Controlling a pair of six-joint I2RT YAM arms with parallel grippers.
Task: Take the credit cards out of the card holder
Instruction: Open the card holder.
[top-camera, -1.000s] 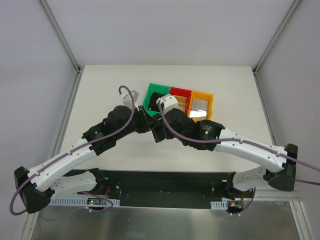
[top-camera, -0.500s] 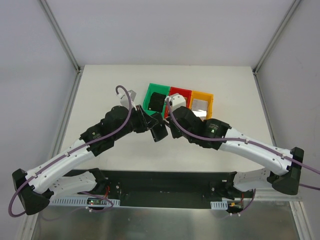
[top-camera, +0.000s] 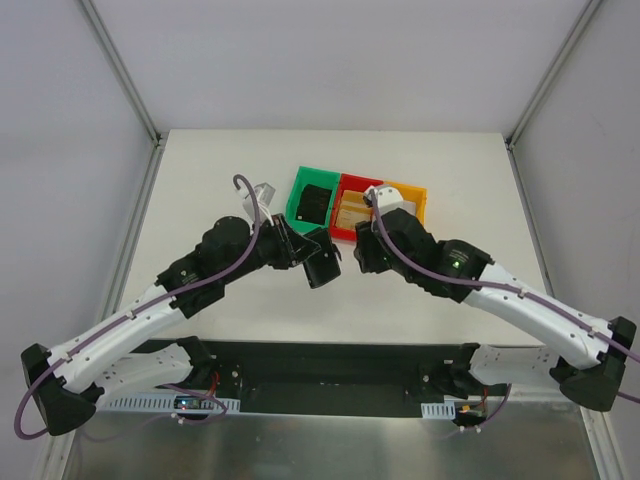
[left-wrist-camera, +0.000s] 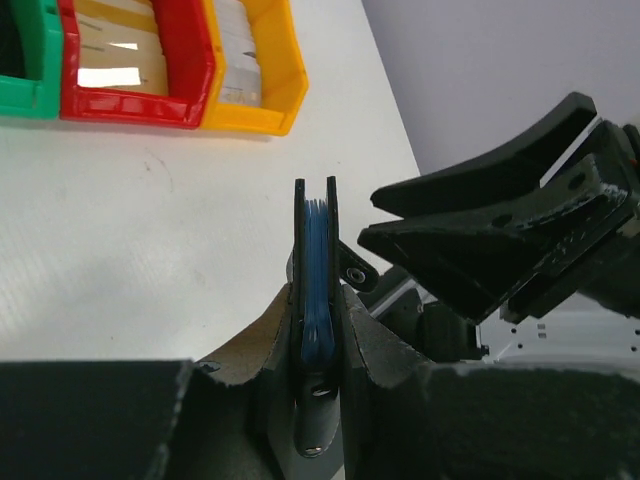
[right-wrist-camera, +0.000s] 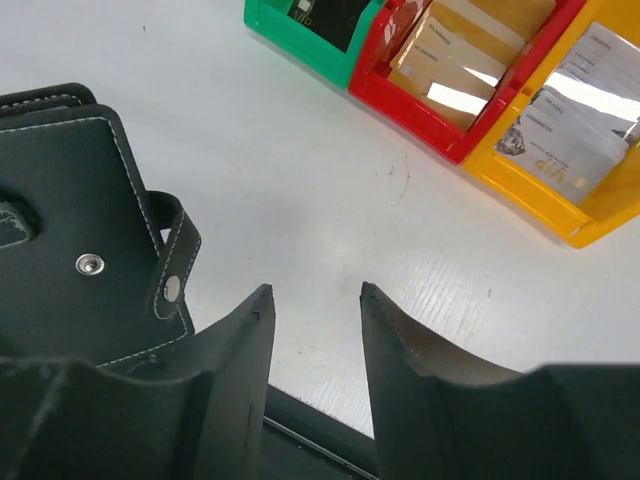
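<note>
The black card holder (top-camera: 322, 258) is held off the table with my left gripper (left-wrist-camera: 318, 322) shut on it. The left wrist view shows it edge-on (left-wrist-camera: 316, 250), with blue layers between its two black flaps. My right gripper (right-wrist-camera: 315, 290) stands open and empty just right of the holder (right-wrist-camera: 70, 250), whose snap tab (right-wrist-camera: 172, 268) hangs loose. In the top view the right gripper (top-camera: 356, 258) is in front of the bins. Credit cards lie in the bins: beige ones (top-camera: 350, 209) in red, a black one (top-camera: 316, 203) in green, and silver ones (right-wrist-camera: 572, 125) in yellow.
The green bin (top-camera: 299, 190), red bin (top-camera: 361, 182) and yellow bin (top-camera: 412, 190) stand side by side at the table's middle back. The right wrist covers part of the yellow bin from above. The table's front edge (right-wrist-camera: 330, 425) runs well below the right fingers.
My right gripper has gone from shut to open and has drawn away to the right of the card holder. The red bin and its beige cards are now uncovered. The left gripper keeps its hold.
</note>
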